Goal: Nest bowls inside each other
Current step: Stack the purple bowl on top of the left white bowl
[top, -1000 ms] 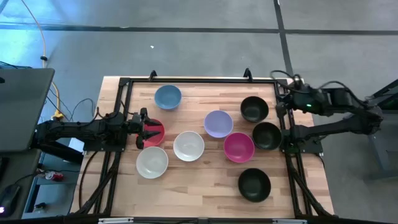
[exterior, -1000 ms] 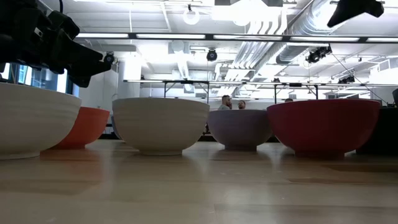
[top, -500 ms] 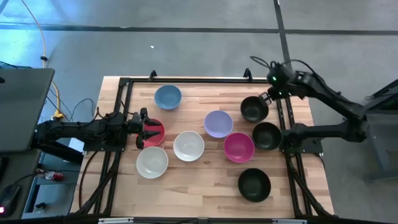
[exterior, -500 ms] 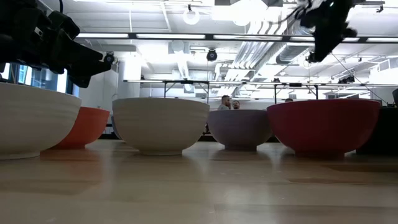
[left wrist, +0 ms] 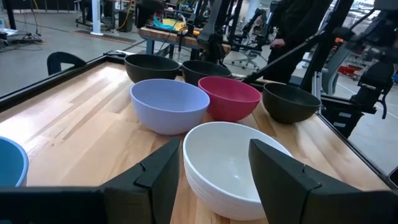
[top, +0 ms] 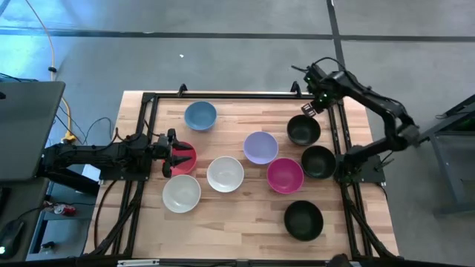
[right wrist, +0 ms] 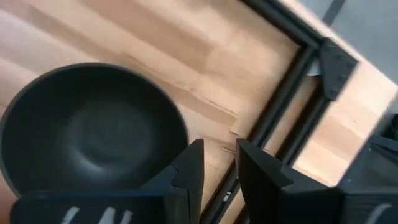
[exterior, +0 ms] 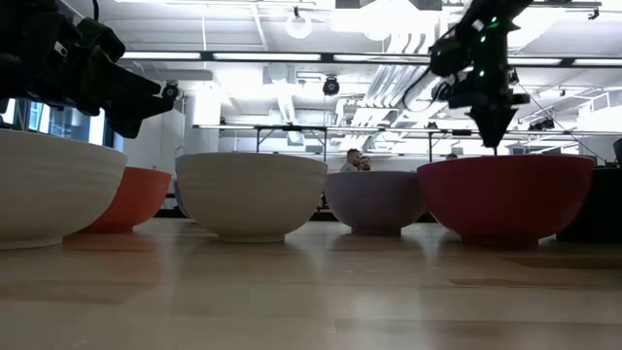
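Counter: the wooden counter (top: 245, 215) fills the middle of the high view, with nine bowls standing on it and none yet inside another.
Progress: judged from this layout, the nesting has not begun; every bowl remains to be stacked.
Right side: three black bowls run down the right of the frame, the top black bowl (top: 303, 130), the middle black bowl (top: 318, 161) and the lowest black bowl (top: 303, 219), each apart from the others.
Centre: the lavender bowl (top: 260, 147) and the magenta bowl (top: 285, 175) sit just beside each other, with a white bowl (top: 225, 173) to their left.
Left side: a cream bowl (top: 181, 193) lies lower left, the blue bowl (top: 200, 115) upper left, and the red-pink bowl (top: 183, 156) is partly hidden under the left arm.
Right gripper: the right gripper (top: 309, 108) hangs at the upper right, just beyond the far rim of the top black bowl, its jaws spread a little and empty; that bowl looks the likely first pick.
Left gripper: the left gripper (top: 178, 159) sits over the red-pink bowl at centre left, jaws part open, apparently holding nothing, though the bowl's rim is hard to see there.
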